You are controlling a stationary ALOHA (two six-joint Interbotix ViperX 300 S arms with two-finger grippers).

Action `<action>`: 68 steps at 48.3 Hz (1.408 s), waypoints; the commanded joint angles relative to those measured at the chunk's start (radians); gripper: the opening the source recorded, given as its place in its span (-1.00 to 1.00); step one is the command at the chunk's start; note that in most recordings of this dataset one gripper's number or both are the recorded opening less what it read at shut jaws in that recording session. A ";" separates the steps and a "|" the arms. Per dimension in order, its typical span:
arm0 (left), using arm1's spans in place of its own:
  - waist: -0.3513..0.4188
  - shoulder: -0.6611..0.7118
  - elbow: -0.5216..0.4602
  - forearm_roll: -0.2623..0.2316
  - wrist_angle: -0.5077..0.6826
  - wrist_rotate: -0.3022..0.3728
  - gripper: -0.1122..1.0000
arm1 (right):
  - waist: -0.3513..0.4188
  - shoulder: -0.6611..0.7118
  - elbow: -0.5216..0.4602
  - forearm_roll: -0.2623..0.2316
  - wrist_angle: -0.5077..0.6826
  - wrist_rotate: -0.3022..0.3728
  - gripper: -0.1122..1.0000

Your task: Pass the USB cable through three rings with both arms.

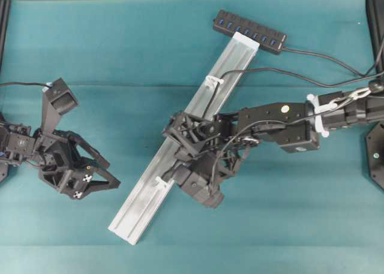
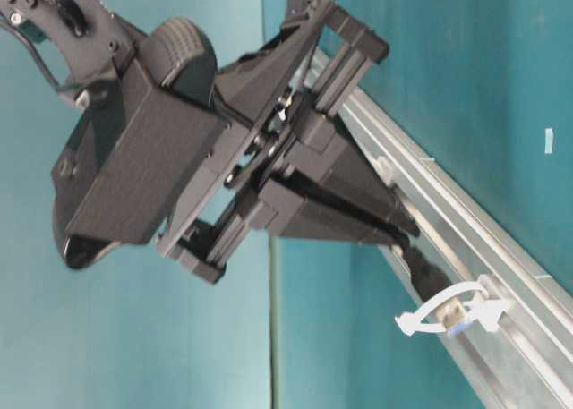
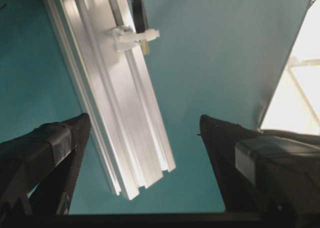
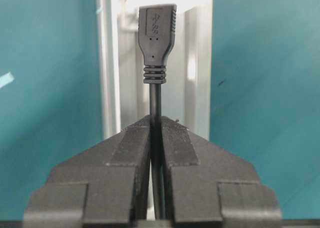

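Observation:
The silver rail (image 1: 150, 193) lies diagonally on the teal table. My right gripper (image 4: 156, 119) is shut on the thin black USB cable (image 4: 156, 101), a short way behind its plug (image 4: 157, 33). The plug's tip sits in the lower ring (image 2: 452, 315), which also shows as ring (image 3: 132, 35) and ring (image 1: 161, 181). Further up, the cable (image 1: 258, 70) passes through the upper ring (image 1: 213, 80). The right gripper (image 1: 174, 168) covers the rail's middle. My left gripper (image 1: 113, 173) stands open and empty left of the rail, its fingers (image 3: 60, 153) up above the table.
The black multi-port hub (image 1: 249, 31) lies at the rail's far end, with its cords trailing off to the right. Black mounts stand at the table's right edge (image 1: 375, 148). Teal table surface (image 1: 288, 226) lies on both sides of the rail.

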 commanded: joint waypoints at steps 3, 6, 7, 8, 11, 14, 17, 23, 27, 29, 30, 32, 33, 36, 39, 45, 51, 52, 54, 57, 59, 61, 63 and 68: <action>-0.002 -0.011 -0.009 0.005 -0.005 0.002 0.90 | 0.015 0.023 -0.038 0.002 -0.005 -0.005 -0.69; -0.002 -0.014 -0.009 0.005 -0.005 0.002 0.90 | 0.021 0.034 -0.052 0.003 -0.003 -0.005 -0.69; -0.002 -0.014 -0.008 0.005 -0.003 0.002 0.90 | 0.023 0.035 -0.057 0.003 0.000 -0.005 -0.69; -0.002 -0.015 -0.008 0.005 -0.005 0.002 0.90 | 0.026 0.038 -0.061 0.003 0.003 -0.005 -0.69; -0.003 -0.020 -0.006 0.005 -0.005 0.002 0.90 | 0.032 0.044 -0.071 0.003 0.014 -0.005 -0.69; -0.002 -0.026 -0.002 0.005 -0.003 0.002 0.90 | 0.040 0.051 -0.080 0.006 0.017 -0.005 -0.69; -0.002 -0.031 0.003 0.005 -0.005 0.002 0.90 | 0.046 0.055 -0.087 0.014 0.018 -0.003 -0.69; -0.002 -0.034 0.006 0.005 -0.005 0.002 0.90 | 0.055 0.058 -0.095 0.023 0.018 0.006 -0.69; -0.002 -0.034 0.008 0.005 -0.005 0.002 0.90 | 0.055 0.060 -0.095 0.023 0.023 0.009 -0.69; -0.002 -0.034 0.008 0.005 -0.003 0.003 0.90 | 0.057 0.060 -0.098 0.023 0.025 0.012 -0.69; -0.002 -0.035 0.008 0.005 -0.005 0.003 0.90 | 0.055 0.060 -0.098 0.023 0.026 0.012 -0.69; -0.002 -0.035 0.008 0.005 -0.005 0.003 0.90 | 0.057 0.060 -0.101 0.023 0.029 0.012 -0.69; -0.002 -0.034 0.009 0.005 -0.005 0.003 0.90 | 0.057 0.061 -0.101 0.023 0.029 0.012 -0.69; -0.003 -0.035 0.009 0.005 -0.008 0.003 0.90 | 0.060 0.061 -0.104 0.023 0.029 0.015 -0.69; -0.002 -0.034 0.008 0.005 -0.011 0.003 0.90 | 0.064 0.061 -0.107 0.028 0.029 0.018 -0.69; -0.002 -0.034 0.008 0.005 -0.029 0.003 0.90 | 0.071 0.064 -0.112 0.046 0.029 0.040 -0.69; -0.002 -0.029 0.006 0.005 -0.041 0.003 0.90 | 0.078 0.066 -0.114 0.055 0.029 0.052 -0.69; -0.002 -0.029 0.005 0.005 -0.041 0.003 0.90 | 0.080 0.066 -0.114 0.055 0.029 0.052 -0.69; -0.002 -0.028 0.003 0.005 -0.043 0.003 0.90 | 0.080 0.066 -0.114 0.055 0.029 0.052 -0.69; -0.003 -0.018 -0.002 0.005 -0.055 0.003 0.90 | 0.080 0.066 -0.115 0.055 0.028 0.054 -0.69; -0.005 -0.014 -0.003 0.005 -0.071 0.005 0.90 | 0.080 0.067 -0.118 0.055 0.029 0.054 -0.69; -0.005 -0.006 -0.003 0.005 -0.089 0.005 0.90 | 0.080 0.067 -0.120 0.055 0.029 0.054 -0.69; -0.009 0.003 -0.002 0.005 -0.110 0.005 0.90 | 0.080 0.069 -0.120 0.055 0.029 0.054 -0.69; -0.021 0.031 -0.006 0.005 -0.161 0.005 0.90 | 0.078 0.067 -0.121 0.055 0.029 0.055 -0.69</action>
